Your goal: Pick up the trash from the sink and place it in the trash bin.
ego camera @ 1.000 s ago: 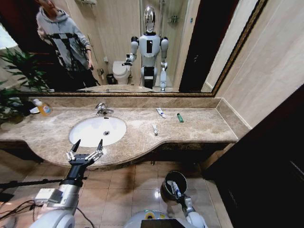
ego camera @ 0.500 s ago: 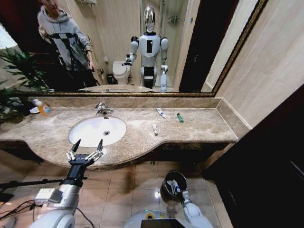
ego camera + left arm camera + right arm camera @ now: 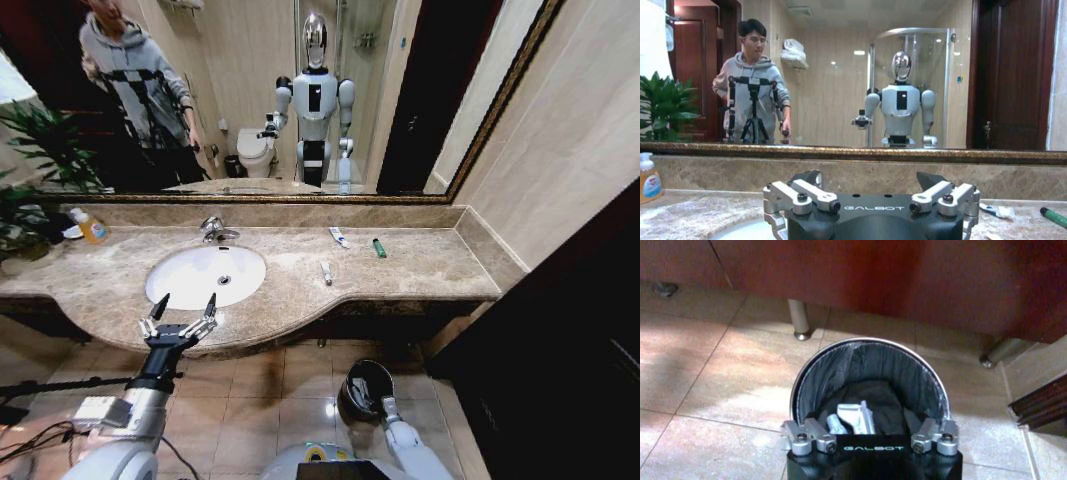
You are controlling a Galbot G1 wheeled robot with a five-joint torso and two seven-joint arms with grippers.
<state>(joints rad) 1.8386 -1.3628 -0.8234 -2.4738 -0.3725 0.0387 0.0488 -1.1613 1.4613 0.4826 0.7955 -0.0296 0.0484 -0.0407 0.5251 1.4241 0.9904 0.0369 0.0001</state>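
A: Where's the left pincer (image 3: pixel 181 312)?
B: It hovers at the front edge of the marble surface (image 3: pixel 420 262), just before the sink (image 3: pixel 205 275), prongs spread apart and holding nothing.
A: And the right pincer (image 3: pixel 870 432)?
B: Low over the floor, right above the trash bin (image 3: pixel 870 365), which stands on the tiles below the surface. Its fingers are released.
A: The trash?
B: A pale crumpled piece (image 3: pixel 852 417) lies inside the bin's black liner, between the pincer's fingers in the right wrist view.
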